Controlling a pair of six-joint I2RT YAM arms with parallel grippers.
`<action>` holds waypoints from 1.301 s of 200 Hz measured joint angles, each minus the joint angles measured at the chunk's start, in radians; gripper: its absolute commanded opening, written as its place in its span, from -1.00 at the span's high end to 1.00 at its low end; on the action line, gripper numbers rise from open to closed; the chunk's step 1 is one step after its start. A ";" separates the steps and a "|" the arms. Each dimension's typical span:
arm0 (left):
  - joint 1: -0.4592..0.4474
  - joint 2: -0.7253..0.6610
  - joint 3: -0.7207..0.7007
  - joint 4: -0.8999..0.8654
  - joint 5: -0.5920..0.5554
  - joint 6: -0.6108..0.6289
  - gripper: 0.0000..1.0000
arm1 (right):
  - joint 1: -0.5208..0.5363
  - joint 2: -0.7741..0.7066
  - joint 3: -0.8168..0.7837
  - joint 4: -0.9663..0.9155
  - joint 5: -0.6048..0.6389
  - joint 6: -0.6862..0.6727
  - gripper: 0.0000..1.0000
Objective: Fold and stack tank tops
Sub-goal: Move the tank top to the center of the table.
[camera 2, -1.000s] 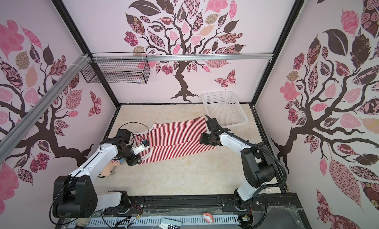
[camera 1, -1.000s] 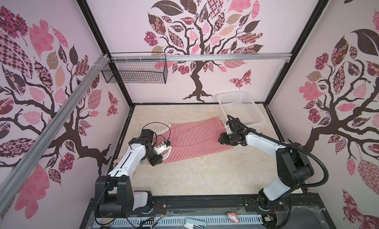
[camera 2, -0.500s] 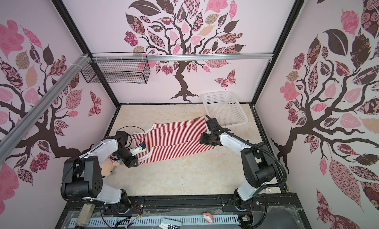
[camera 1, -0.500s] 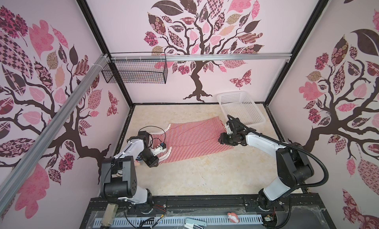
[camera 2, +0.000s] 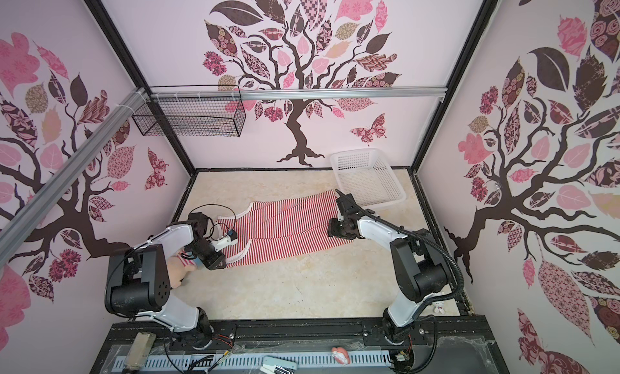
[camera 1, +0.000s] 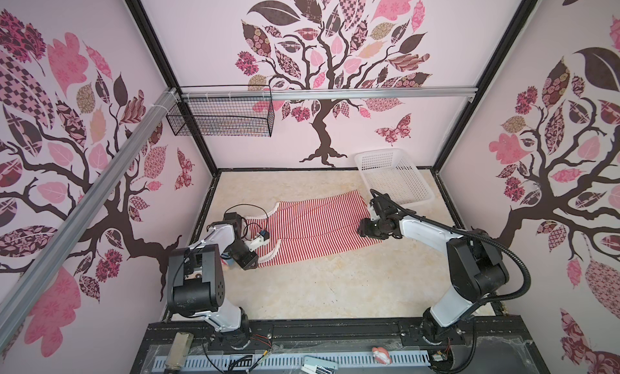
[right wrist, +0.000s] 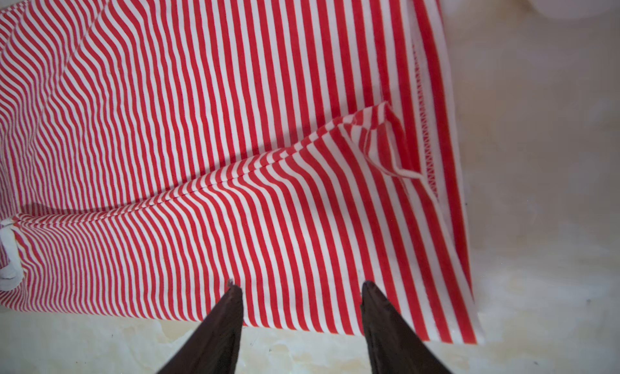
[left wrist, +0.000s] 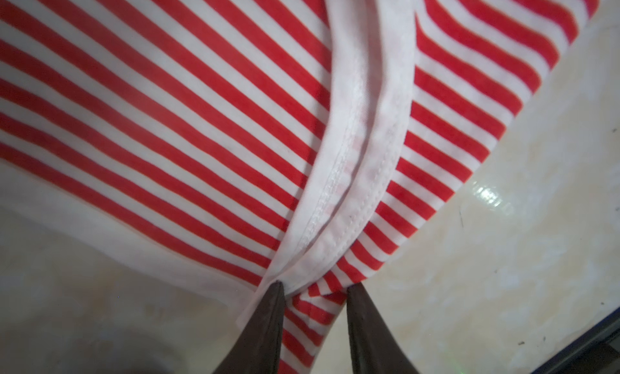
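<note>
This tank top (camera 1: 312, 228) is looking thin and floppy, so grab trim (left wrist: 355, 174) or hem (right wrist: 436, 221): left gripper (left wrist: 313, 286) is straddling the near-left strap (left wrist: 312, 308) half-open, right gripper (right wrist: 300, 286) is gaping empty over the hem.

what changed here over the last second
The left arm folded its elbow up and back toward its base. The left tool came down and sits astride the white-trimmed strap. Nothing was visibly taken or released. The red-and-white striped tank top, the right tool and the white perforated plastic basket stayed put.
</note>
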 measured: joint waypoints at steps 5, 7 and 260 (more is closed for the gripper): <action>0.001 0.000 0.000 0.000 0.000 0.001 0.25 | 0.000 0.003 0.000 0.000 0.004 0.000 -0.22; 0.001 0.000 -0.001 0.000 0.000 0.002 0.25 | 0.000 0.005 0.000 0.001 0.006 0.000 -0.22; 0.069 -0.064 -0.055 -0.026 0.007 0.167 0.12 | 0.011 -0.319 -0.356 -0.083 -0.084 0.095 -0.79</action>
